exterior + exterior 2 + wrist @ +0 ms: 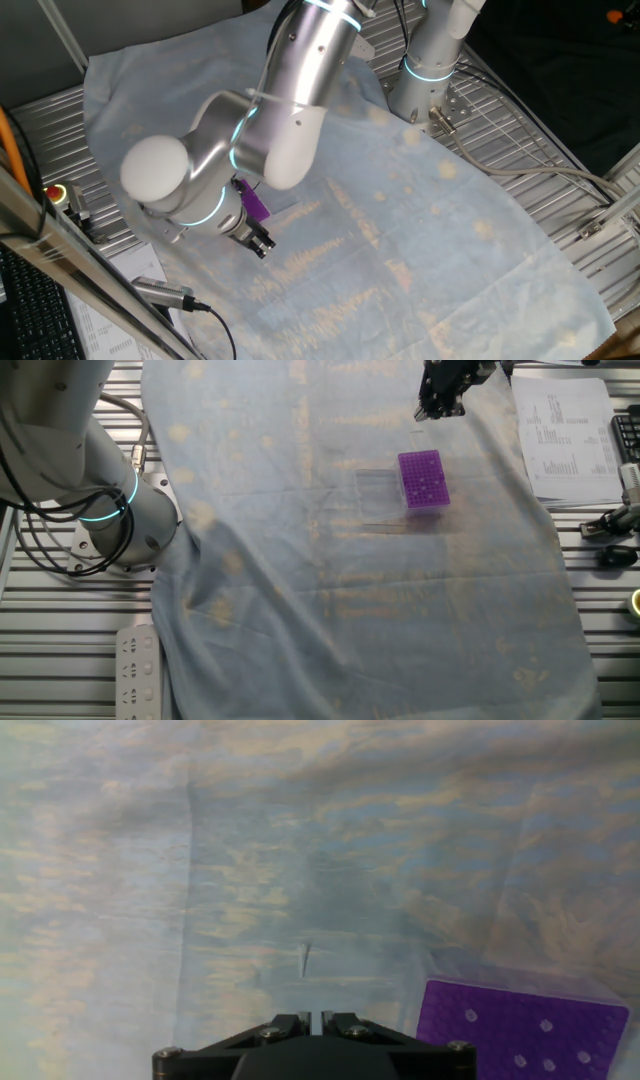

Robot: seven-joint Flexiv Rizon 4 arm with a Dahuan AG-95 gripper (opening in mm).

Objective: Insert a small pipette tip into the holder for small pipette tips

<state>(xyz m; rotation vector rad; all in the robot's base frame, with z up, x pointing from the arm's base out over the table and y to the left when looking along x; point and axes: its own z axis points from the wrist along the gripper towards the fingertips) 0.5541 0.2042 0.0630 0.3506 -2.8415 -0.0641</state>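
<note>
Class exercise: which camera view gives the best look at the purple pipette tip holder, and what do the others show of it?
The other fixed view: the holder for small pipette tips sits whole and unobstructed on the cloth. The hand view shows only part of its holed top at the frame's corner. In one fixed view the arm hides all but a purple sliver.

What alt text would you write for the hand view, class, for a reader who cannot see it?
The tool sits at the bottom edge above a pale blue cloth, its fingers close together with nothing between them. The purple holder, dotted with a few pale tips, lies at lower right.
</note>
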